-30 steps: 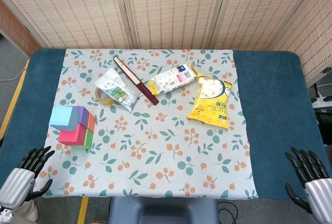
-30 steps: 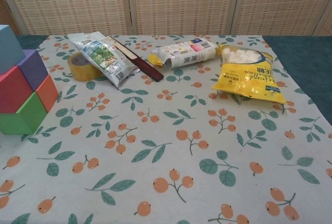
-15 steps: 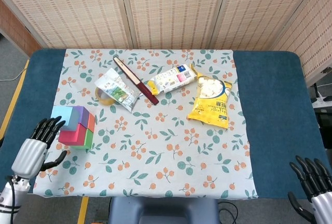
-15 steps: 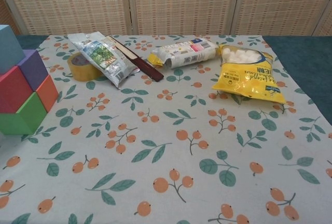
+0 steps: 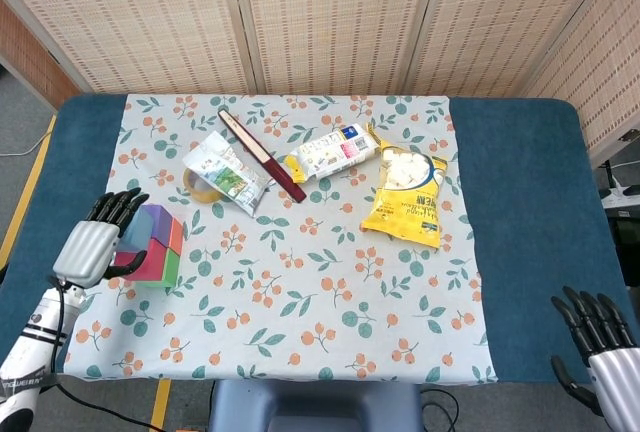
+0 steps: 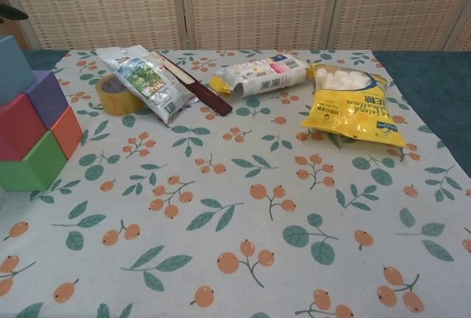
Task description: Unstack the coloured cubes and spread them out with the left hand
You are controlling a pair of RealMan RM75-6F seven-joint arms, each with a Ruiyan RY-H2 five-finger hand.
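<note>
Cubes (image 5: pixel 155 247) stacked upright; left hand (image 5: pixel 92 248) spread above, holding nothing.

Cubes (image 5: pixel 155 245) stacked at table's (image 5: pixel 530 212) left, left hand (image 5: pixel 92 245) above them, snack bags (image 5: pixel 405 197) centre-right

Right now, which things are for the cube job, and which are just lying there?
For the job:
cubes
left hand

Just lying there:
tape roll
silver packet
dark stick
white packet
yellow bag
right hand

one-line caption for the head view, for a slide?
Left hand poised over the stacked coloured cubes; snack packets lie beyond.
</note>
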